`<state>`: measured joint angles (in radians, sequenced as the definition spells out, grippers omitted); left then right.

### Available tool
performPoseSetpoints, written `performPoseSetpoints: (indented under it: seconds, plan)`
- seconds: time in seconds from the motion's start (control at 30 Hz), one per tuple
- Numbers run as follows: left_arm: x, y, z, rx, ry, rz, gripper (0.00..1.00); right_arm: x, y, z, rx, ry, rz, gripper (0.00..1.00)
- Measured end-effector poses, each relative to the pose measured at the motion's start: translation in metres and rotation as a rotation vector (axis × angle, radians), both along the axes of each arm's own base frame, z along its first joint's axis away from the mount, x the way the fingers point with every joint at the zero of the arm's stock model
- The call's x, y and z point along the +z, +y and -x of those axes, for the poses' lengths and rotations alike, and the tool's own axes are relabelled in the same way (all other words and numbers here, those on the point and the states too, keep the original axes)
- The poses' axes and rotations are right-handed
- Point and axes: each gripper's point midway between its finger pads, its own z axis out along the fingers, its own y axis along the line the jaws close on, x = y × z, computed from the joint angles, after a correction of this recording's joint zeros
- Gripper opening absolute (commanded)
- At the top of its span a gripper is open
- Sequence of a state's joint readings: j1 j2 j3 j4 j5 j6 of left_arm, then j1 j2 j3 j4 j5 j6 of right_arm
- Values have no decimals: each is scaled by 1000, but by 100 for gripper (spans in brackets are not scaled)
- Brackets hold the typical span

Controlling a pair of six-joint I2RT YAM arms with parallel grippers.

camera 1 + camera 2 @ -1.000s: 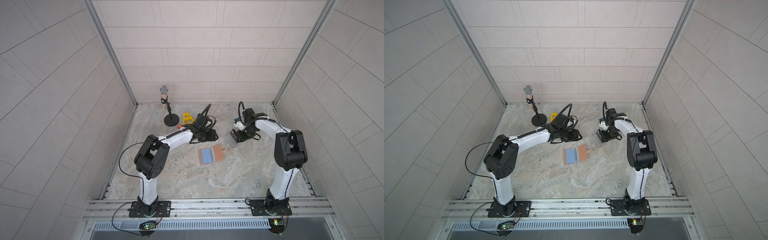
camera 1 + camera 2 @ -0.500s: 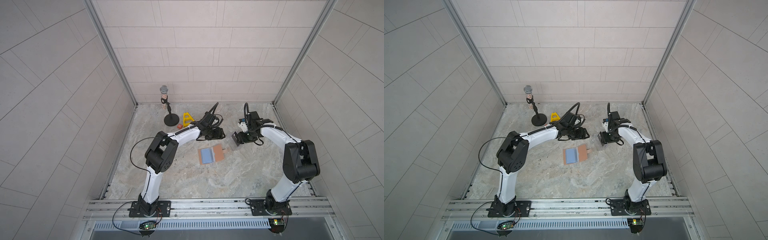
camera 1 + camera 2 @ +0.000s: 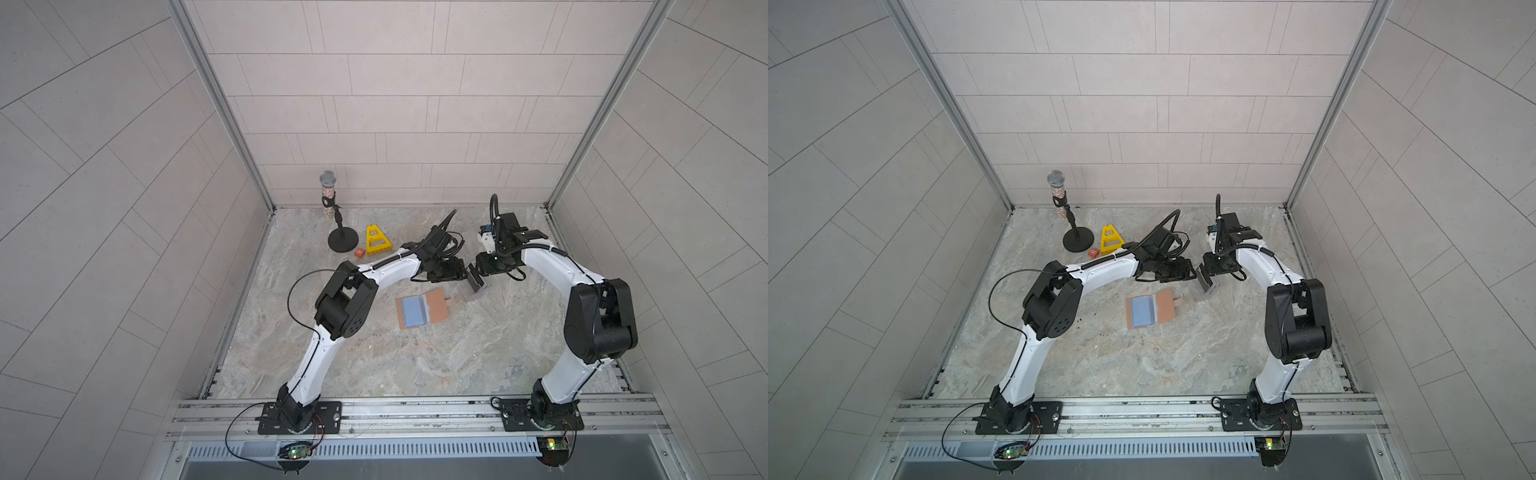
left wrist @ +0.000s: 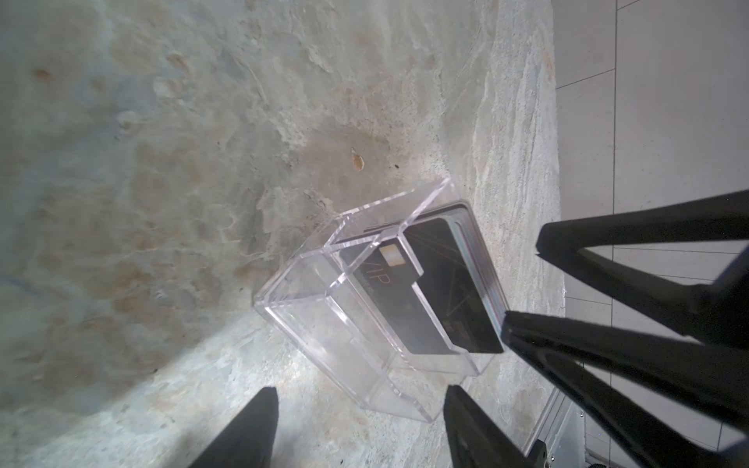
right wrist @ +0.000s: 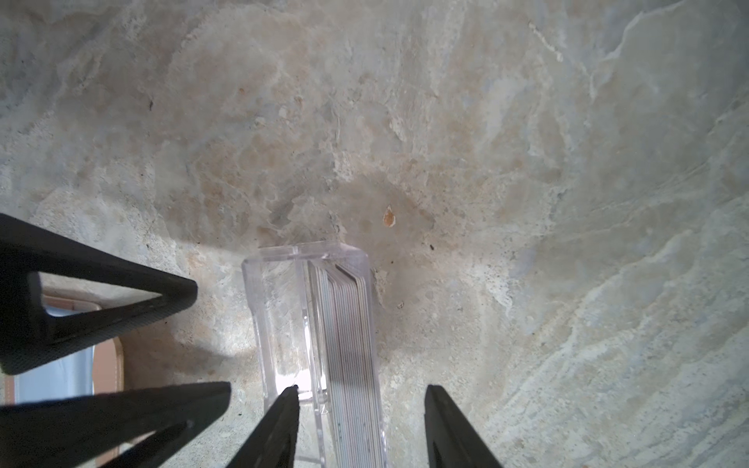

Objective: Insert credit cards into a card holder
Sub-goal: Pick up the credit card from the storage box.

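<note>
Nearest the camera, two white-and-black robot arms, left (image 3: 332, 309) and right (image 3: 598, 320), rise from a grey metal rail (image 3: 415, 411) at the front edge of the marbled stone worktop (image 3: 415, 365). Farther in, about midway between the arms, lies one tan-pink leather-like card holder (image 3: 437, 309). It is opened flat like a booklet, with its strap tab on the right edge. One light blue plastic card (image 3: 413, 312) sits on its left half, the only card seen in it. Just beyond the tab stands one clear plastic box-shaped stand (image 4: 308, 324). It holds a tight upright stack of cards (image 5: 352, 364), too many and too thin to count, fronted by a black card with a gold chip (image 4: 446, 291). Both pairs of fingers meet here. The two left fingers (image 4: 251, 437) are spread wide close beside the stand and grip nothing; whether a tip touches its wall cannot be told. The two right fingers (image 5: 275, 433) are parted wider than the stack is thick and straddle it. One tip dips into the stand's vacant part and the other hangs outside its wall with a clear gap, so the cards are not pinched. Farthest back on the left are one small orange square tile (image 3: 359, 252), one yellow triangular plastic frame (image 3: 377, 240) and one microphone on a round black base (image 3: 343, 241).
</note>
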<state>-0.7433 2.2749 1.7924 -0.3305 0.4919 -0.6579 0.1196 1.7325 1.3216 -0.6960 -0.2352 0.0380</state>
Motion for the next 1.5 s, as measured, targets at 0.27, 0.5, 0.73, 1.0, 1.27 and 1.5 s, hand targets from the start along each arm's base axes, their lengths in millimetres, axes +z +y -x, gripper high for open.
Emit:
performPoseSetpoints:
  seconds: [0.27, 0.5, 0.73, 1.0, 1.27, 1.5]
  plan:
    - [-11, 0, 2, 17, 42, -19, 68, -18, 1, -5, 21, 56, 15, 49]
    - [-16, -1, 2, 25, 55, -20, 68, -27, 0, -4, 31, 82, 21, 49]
    - [-23, -5, -2, 34, 65, -22, 68, -29, 0, -4, 30, 87, 26, 49]
    - [-31, -8, -5, 42, 75, -29, 64, -30, -1, -4, 30, 89, 31, 49]
    - [-34, -5, -5, 48, 76, -45, 59, -30, 0, -3, 34, 89, 36, 44]
    - [-36, -6, -6, 45, 67, -37, 54, -30, 2, -3, 41, 95, 40, 41]
